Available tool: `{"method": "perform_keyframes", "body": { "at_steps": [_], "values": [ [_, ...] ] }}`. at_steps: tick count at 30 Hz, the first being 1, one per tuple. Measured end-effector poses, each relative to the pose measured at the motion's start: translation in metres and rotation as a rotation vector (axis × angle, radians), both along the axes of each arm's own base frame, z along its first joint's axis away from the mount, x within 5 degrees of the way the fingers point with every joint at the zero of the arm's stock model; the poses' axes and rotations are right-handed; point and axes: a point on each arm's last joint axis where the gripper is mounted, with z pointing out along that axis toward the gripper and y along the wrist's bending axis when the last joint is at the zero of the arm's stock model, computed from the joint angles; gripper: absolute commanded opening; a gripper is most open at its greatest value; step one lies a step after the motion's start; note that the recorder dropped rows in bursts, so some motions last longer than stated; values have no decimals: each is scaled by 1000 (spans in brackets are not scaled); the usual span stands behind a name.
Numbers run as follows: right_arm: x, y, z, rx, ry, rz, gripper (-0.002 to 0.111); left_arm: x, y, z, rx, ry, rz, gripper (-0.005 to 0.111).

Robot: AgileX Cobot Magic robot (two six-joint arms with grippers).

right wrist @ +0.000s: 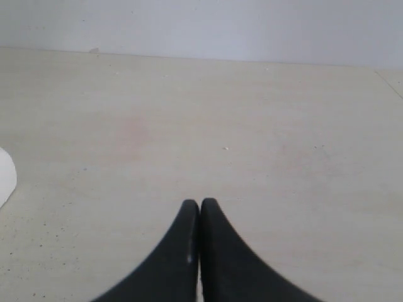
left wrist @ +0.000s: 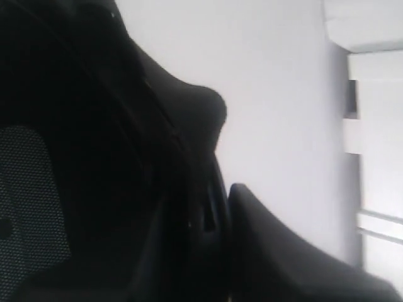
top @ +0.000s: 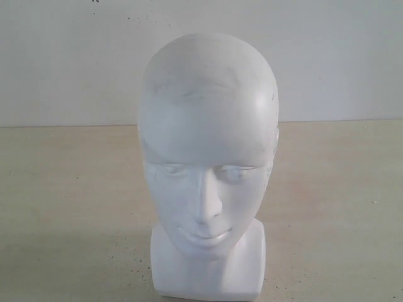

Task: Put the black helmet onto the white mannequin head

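Observation:
The white mannequin head (top: pixel 208 163) stands upright on its blocky neck base near the table's front, face toward the exterior camera, its crown bare. No helmet or gripper shows in that view. The left wrist view is filled by the black helmet (left wrist: pixel 94 126), seen close with its dark mesh lining (left wrist: pixel 25 201). My left gripper (left wrist: pixel 223 201) is shut on the helmet's rim, which is held up against a white wall. The visor is not visible. My right gripper (right wrist: pixel 199 204) is shut with nothing in it, low over the pale table.
The table (top: pixel 340 189) is pale beige wood with a white wall behind it. A sliver of something white (right wrist: pixel 5 176) shows at the edge of the right wrist view. White panels (left wrist: pixel 371 94) stand beyond the helmet in the left wrist view.

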Motion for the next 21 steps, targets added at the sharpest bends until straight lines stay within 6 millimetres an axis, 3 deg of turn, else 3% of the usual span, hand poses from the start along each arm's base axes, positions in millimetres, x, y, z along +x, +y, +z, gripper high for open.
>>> {"method": "perform_keyframes", "body": {
  "at_steps": [7,13,21],
  "values": [
    [0,0,0,0,0,0,0,27,-18,15,42,-218,-337,4],
    [0,0,0,0,0,0,0,59,-21,22,19,-379,-571,4],
    [0,0,0,0,0,0,0,103,-18,18,-35,-420,-707,4]
  ]
}}
